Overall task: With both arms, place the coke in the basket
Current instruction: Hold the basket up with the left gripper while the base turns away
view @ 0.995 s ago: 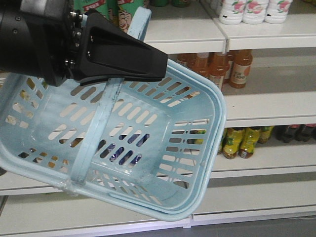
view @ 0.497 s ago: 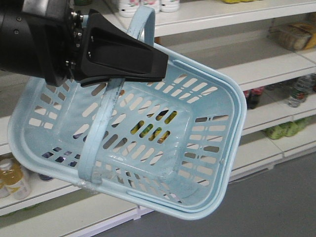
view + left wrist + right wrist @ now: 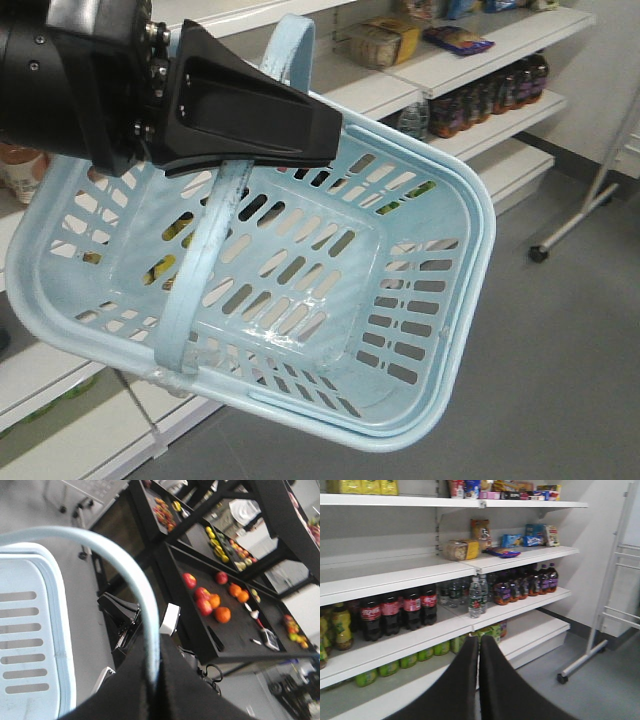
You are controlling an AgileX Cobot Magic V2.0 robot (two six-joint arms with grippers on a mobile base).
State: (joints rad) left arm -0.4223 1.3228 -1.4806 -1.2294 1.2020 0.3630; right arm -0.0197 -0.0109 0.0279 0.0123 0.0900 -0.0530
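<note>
Shop aisle, white shelving (image 3: 500, 35) along the back, grey floor (image 3: 560, 390). Front view: pale blue basket (image 3: 440, 300) hangs in the air in front of the shelves, tilted, open side toward the camera, right corner lowest, shelf goods visible through the slotted bottom. Hoop handle (image 3: 200, 270) runs across the left half of the basket and passes under the black left gripper (image 3: 332, 130) at upper left. Left wrist view: left gripper (image 3: 156, 680) is clamped tight on the handle (image 3: 135, 575), with the pale blue strip pinched between the two black fingers; basket wall (image 3: 30, 645) at left, black racks with red and orange fruit (image 3: 215, 600) beyond. Right wrist view: right gripper (image 3: 478, 642) has its fingers pressed together with nothing between them, low in the frame and pointing at the shelves, touching no goods. Dark soda bottles with red labels (image 3: 395, 612) stand on the middle shelf at left, a clear water bottle (image 3: 475, 597) just right of them, more dark bottles farther right, green bottles (image 3: 430, 652) on the shelf below. Cannot tell whether any of these is the coke. White wheeled frame (image 3: 600, 630) stands on the floor at far right.
</note>
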